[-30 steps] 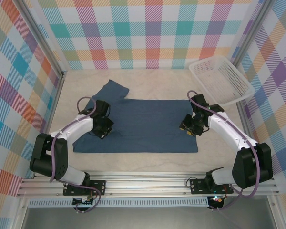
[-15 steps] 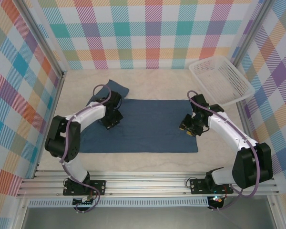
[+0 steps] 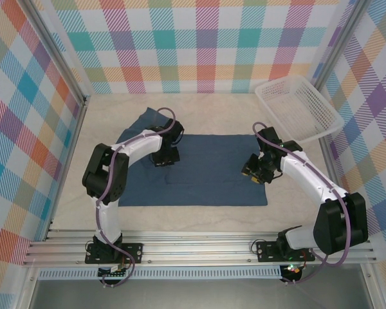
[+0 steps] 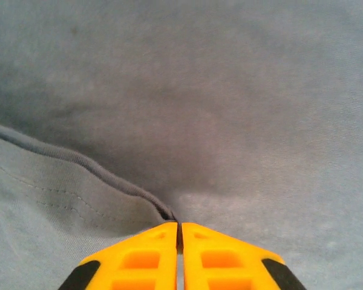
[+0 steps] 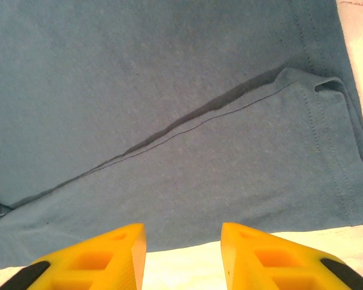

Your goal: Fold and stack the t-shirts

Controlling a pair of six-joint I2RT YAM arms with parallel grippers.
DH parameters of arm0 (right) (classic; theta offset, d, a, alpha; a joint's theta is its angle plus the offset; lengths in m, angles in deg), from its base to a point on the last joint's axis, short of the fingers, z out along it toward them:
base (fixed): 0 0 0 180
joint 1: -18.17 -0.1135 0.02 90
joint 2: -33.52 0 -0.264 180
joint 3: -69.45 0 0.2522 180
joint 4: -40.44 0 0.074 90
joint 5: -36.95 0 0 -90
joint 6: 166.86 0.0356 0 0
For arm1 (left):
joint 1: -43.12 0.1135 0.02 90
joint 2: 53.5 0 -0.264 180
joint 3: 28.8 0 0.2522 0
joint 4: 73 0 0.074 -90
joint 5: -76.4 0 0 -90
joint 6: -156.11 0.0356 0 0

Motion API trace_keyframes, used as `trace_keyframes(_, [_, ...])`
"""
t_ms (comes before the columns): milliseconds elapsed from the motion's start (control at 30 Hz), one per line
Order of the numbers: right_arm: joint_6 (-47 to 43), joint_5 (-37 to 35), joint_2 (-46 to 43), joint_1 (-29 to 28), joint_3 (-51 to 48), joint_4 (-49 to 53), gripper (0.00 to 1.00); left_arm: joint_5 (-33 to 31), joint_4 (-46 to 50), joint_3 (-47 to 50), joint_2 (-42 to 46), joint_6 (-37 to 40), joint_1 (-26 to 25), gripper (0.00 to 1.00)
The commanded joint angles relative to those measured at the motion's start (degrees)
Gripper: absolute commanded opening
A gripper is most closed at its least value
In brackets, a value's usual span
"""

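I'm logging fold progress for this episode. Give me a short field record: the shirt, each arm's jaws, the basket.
t-shirt: dark slate-blue, spread on the table
left gripper: jaws shut on a pinched t-shirt edge
right gripper: jaws open, over the t-shirt's right side
basket: white mesh, far right, apart from the t-shirt

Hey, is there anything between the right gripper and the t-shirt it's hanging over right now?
Nothing visible does. The right gripper hangs open over the t-shirt near its right edge, with only flat fabric beneath the fingers. The white basket sits apart, farther back and to the right, clear of that path.
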Motion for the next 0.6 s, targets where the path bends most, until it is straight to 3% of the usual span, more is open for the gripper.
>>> trace_keyframes(0, [-0.56, 1.23, 0.88, -0.37, -0.01, 0.04, 0.38, -3.38, 2.14, -2.71, 0.67, 3.83, -0.74, 0.27])
trace_keyframes(167, [-1.32, 1.26, 1.77, -0.41, 0.66, 0.05, 0.38, -5.52, 0.14, -0.23, 6.48, 1.63, -0.47, 0.3])
trace_keyframes(267, [-1.69, 1.33, 2.22, -0.42, 0.62, -0.21, 0.38, -4.27, 0.84, 2.63, 10.9, -3.67, 1.99, 0.3])
trace_keyframes(400, [-1.88, 3.07, 2.52, -0.41, -0.42, -2.64, 0.37, 1.13, -1.0, 10.72, 15.9, -9.3, 9.64, 0.16])
trace_keyframes(567, [-2.24, 5.04, 4.15, -0.41, -0.02, -4.45, 0.37, 7.36, -2.68, 13.23, 12.46, -10.66, 18.77, 0.05])
